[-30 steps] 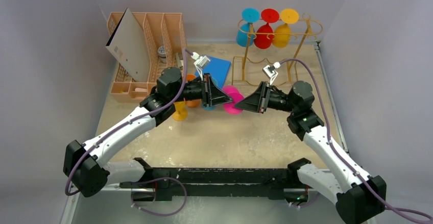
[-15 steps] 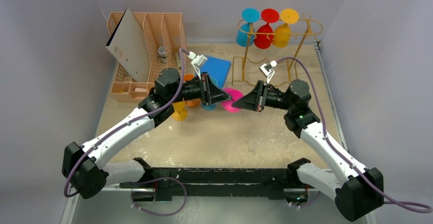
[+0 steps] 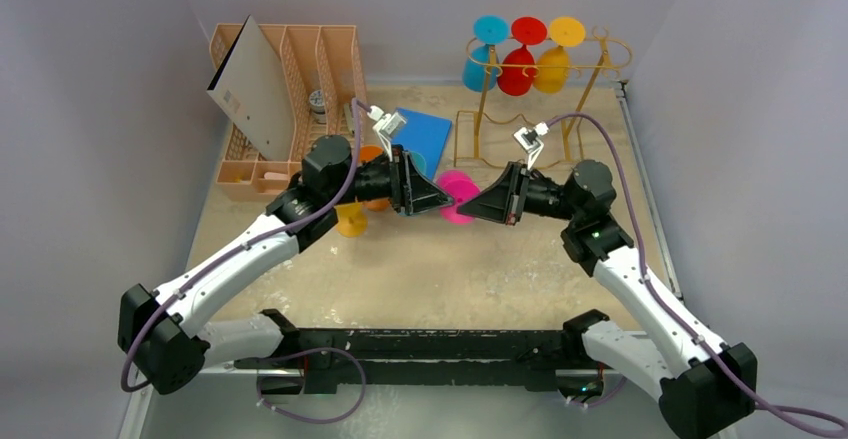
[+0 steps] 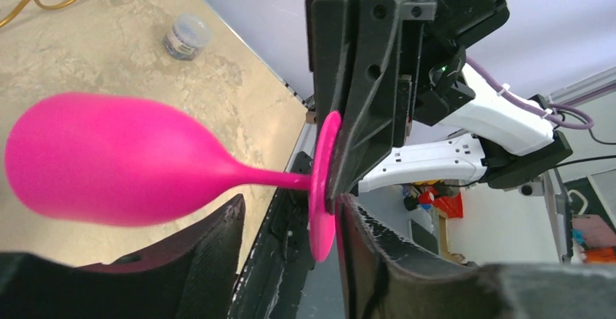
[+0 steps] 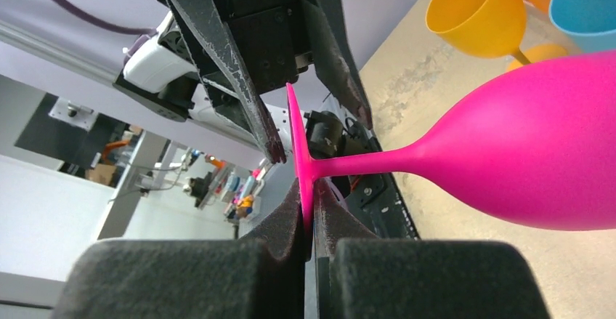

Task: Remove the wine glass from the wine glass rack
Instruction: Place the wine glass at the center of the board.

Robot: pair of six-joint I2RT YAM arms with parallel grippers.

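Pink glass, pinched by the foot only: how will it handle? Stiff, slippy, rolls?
Likely rigid plastic: the pink wine glass hangs bowl-down from the right pincer with no visible sag. The grip is only on the thin foot, so it may pivot or slip. Laid on its side, its rounded form would probably roll.

I log both units as matching. The left arm (image 3: 235, 259) and right arm (image 3: 645, 294) have white link shells between bulky black joint housings. A purple cable (image 3: 800, 420) trails along each. A small white camera block (image 3: 385, 119) sits on each wrist. The left gripper (image 3: 448, 199) and right gripper (image 3: 470, 207) are black wedges; their finger edges show grey scuffing. A green indicator lamp (image 4: 443, 68) glows on the right arm. A black mounting bar (image 3: 430, 342) joins both bases.
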